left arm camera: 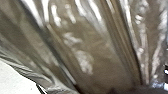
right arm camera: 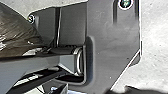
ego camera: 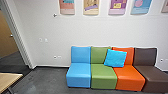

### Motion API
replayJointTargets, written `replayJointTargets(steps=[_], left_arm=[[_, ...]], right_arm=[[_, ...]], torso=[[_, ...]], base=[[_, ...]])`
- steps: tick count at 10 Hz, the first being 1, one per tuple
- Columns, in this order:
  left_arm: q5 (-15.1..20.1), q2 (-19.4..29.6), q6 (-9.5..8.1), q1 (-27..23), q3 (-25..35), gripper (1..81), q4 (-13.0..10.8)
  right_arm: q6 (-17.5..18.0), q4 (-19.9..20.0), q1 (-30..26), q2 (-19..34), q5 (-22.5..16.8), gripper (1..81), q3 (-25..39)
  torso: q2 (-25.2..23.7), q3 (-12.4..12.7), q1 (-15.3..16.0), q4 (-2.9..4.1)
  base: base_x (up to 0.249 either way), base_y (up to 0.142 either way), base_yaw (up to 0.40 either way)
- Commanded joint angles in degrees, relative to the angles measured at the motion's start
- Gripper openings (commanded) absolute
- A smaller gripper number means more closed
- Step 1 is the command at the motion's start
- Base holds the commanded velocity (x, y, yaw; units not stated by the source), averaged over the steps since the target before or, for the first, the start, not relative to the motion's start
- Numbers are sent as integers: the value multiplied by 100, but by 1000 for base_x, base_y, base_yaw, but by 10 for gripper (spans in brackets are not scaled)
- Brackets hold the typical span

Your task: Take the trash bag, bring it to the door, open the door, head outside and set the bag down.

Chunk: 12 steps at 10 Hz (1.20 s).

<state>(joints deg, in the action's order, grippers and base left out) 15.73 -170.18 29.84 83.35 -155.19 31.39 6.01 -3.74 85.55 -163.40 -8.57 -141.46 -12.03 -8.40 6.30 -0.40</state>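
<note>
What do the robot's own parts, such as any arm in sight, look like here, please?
In the right wrist view, the robot's jointed bar is smooth, grey and flat-sided, with a pale ring at its end; whether it is part of an arm, I can't tell. The plate beside it is dark grey, with round, light-rimmed fittings.

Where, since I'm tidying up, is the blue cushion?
In the head view, right of centre, the blue cushion leans across the green chair and orange chair.
</note>
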Motion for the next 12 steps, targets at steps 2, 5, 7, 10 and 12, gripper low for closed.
replayJointTargets(steps=[2,5,7,10,12], left_arm=[[476,-122,30,-235,-82,10,-19],[475,-122,30,-235,-82,10,-10],[484,-113,30,-235,-83,10,-19],[492,-104,30,-235,-170,10,-19],[492,-122,39,-235,-240,10,-19]], right_arm=[[-3,-39,-236,-37,-373,811,-47],[-4,-56,-227,-310,-373,811,-486],[-3,-100,-227,-441,-373,811,-680],[-3,-100,-218,-433,-373,811,-698],[-3,-100,-218,-433,-373,811,-698]], torso=[[-2,63,-9,0],[-2,111,-13,0],[-2,113,-13,0],[-2,113,-13,0],[-2,113,-13,0]], base=[[0,0,0],[0,0,0],[0,0,0],[0,0,0],[0,0,0]])
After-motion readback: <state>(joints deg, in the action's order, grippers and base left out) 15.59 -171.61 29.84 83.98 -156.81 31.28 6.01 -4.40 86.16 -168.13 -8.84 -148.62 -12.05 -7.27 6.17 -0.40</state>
